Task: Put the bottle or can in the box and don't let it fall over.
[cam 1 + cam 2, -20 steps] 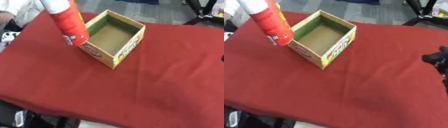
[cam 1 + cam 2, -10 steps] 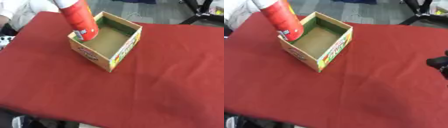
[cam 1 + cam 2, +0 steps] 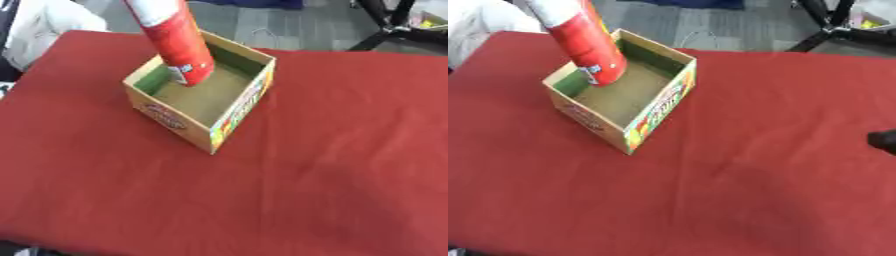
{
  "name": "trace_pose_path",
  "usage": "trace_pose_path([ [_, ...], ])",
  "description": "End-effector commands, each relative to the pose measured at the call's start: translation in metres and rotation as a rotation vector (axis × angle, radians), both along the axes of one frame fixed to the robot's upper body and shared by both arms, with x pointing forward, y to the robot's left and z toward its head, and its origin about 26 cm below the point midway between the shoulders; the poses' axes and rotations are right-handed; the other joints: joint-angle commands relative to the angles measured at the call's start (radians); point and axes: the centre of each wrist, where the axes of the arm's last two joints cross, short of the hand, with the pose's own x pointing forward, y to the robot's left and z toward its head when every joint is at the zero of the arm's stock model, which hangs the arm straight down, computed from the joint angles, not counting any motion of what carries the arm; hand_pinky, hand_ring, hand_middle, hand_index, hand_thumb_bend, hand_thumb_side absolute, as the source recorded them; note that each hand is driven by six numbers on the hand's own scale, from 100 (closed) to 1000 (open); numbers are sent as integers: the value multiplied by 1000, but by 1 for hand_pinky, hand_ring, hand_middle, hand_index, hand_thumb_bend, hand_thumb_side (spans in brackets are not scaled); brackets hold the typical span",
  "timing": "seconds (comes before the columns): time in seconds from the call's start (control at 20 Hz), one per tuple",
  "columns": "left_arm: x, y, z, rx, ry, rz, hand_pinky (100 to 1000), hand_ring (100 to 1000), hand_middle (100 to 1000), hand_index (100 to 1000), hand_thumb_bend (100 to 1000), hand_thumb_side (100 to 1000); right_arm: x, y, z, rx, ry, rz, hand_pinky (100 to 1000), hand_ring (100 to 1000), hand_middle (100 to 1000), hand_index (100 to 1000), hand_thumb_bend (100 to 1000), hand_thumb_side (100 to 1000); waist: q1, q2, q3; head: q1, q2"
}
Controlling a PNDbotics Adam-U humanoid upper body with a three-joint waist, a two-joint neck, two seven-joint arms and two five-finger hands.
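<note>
A tall red can [image 3: 179,42] with a pale upper end leans in from the top edge, its top tilted to the left. Its lower end hangs above the open cardboard box [image 3: 229,116], over about the box's middle. The box stands upright on the red tablecloth [image 3: 332,165], with a green inner wall and printed outer sides. Whatever holds the can is above the picture's edge, so no left hand shows. A small dark part of my right hand [image 3: 883,140] pokes in at the right edge of the right eye view.
A black stand [image 3: 394,27] and grey floor lie beyond the table's far edge. A white shape [image 3: 44,22] sits off the far left corner. The cloth stretches bare to the right of the box and in front of it.
The can has travelled from left of the box, over its rim, to above the opening with its lower end at about the same height. The whole view has also shifted.
</note>
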Motion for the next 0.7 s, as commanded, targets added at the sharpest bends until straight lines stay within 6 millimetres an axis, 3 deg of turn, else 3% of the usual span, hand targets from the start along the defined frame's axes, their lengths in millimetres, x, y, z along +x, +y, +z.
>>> trace_pose_path([
  [0.05,-5,4,12,-7,-57,12,100,144,104,118,326,100,0,1,8,-22,-33,4,850,784,694,871,100,523,2,-9,-8,11,-25],
  [0.25,1,5,2,6,-56,19,100,146,110,120,272,100,0,3,8,-27,-41,5,850,785,694,872,100,523,0,6,-21,21,-35],
  [0.6,6,6,-4,8,-57,15,100,148,113,121,264,100,1,5,8,-32,-44,4,850,785,694,872,100,523,-1,12,-26,23,-37],
  [0.65,6,6,-5,9,-56,16,391,610,515,544,158,100,1,5,8,-32,-44,3,850,785,695,872,100,523,-1,12,-26,22,-34],
  [0.7,7,6,-9,32,-47,19,568,715,599,632,168,115,1,5,8,-32,-45,4,850,785,695,872,100,523,1,13,-29,24,-32],
])
